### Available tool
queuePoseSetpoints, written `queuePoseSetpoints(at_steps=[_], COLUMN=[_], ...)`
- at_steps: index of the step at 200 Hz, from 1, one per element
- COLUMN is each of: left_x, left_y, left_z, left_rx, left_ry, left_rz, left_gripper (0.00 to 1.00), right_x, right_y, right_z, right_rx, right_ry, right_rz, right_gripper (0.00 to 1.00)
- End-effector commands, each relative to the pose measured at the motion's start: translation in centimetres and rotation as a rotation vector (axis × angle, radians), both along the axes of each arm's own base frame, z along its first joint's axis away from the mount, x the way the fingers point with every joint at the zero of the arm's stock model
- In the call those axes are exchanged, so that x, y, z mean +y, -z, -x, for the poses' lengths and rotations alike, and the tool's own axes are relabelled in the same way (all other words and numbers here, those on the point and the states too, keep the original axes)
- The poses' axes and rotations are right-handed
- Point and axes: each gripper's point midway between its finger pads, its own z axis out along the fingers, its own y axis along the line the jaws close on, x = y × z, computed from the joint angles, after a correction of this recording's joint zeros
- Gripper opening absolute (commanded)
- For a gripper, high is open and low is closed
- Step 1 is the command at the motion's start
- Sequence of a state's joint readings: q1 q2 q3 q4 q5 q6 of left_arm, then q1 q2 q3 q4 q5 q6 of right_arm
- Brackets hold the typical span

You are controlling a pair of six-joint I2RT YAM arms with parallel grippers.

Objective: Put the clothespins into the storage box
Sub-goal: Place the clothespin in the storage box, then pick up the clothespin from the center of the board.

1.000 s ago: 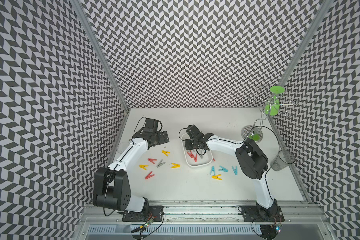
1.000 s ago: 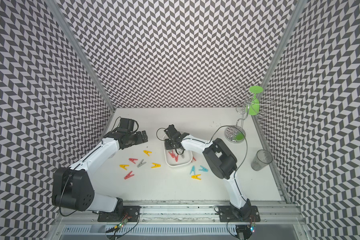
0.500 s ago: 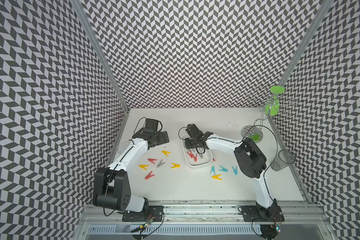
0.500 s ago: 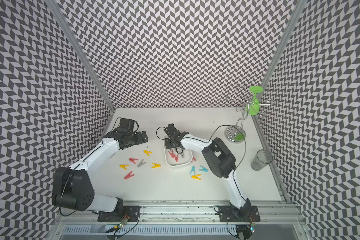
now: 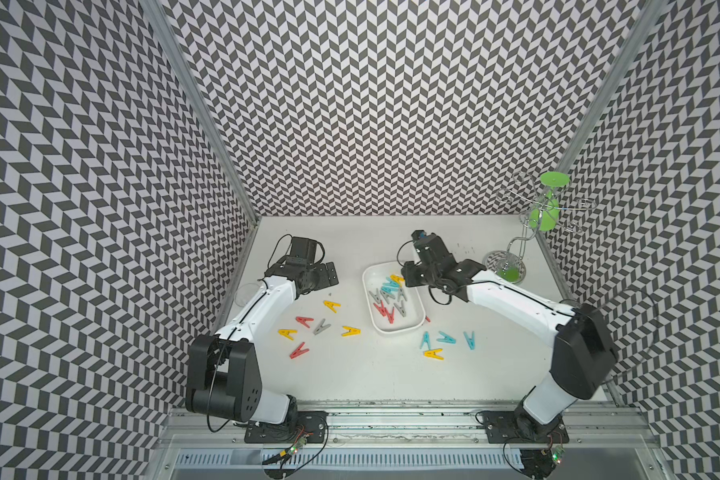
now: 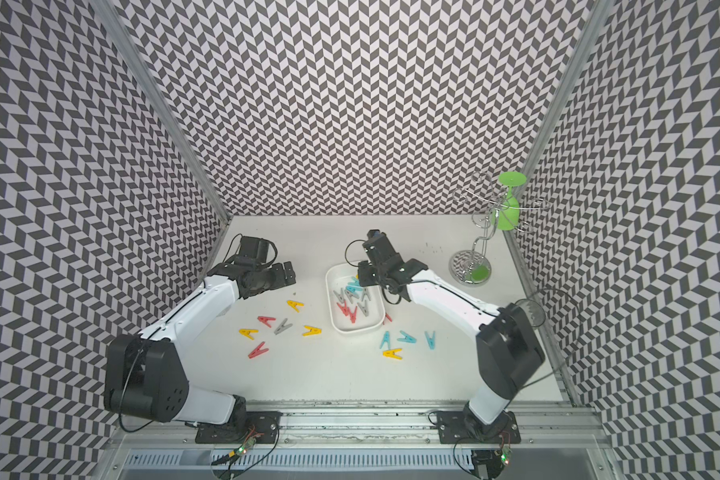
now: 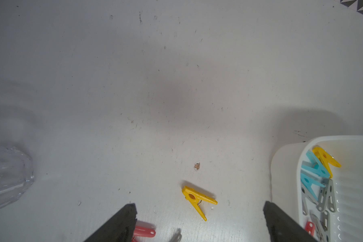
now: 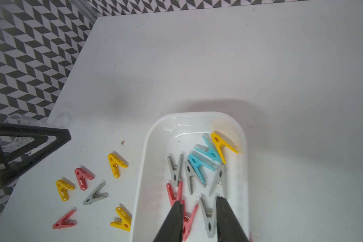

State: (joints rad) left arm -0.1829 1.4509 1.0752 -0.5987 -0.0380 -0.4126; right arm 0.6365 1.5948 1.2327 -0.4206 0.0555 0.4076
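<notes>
1. White bench (image 5: 391, 374): eleven clothespins (image 5: 350, 331) lie loose, six left of the box (image 5: 365, 291), five right.
2. Nine more lie inside it.
3. Left gripper (image 7: 199, 206) spread wide; right gripper (image 8: 198, 200) slightly parted above box, empty.

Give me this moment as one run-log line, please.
left end effector: open, empty | right end effector: open, empty, over box | pins: some in box, many loose on table
</notes>
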Motion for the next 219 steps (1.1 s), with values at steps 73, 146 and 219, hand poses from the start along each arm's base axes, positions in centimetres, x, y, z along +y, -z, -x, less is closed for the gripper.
queuePoseSetpoints(at_steps=[73,146,219], left_x=[0.2,0.4,0.7], left_y=[-1.6,-1.8,-2.0], left_z=[-1.5,-1.1,-0.9], left_rx=[-0.051,-0.054,-0.058], left_ry=[-0.011,-0.013,-0.016], left_rz=[-0.007,-0.015,-0.018], left_gripper=[0.98,0.98,0.99], right_x=[-7.3,-5.0,-4.3], right_y=[10.6,12.9,14.1], right_z=[7.8,8.4,7.3], right_rx=[0.273,0.296,0.282], right_ry=[-0.042,-0.122,-0.11], right_rz=[0.129,0.158,0.195], right_gripper=[0.38,0.4,0.38])
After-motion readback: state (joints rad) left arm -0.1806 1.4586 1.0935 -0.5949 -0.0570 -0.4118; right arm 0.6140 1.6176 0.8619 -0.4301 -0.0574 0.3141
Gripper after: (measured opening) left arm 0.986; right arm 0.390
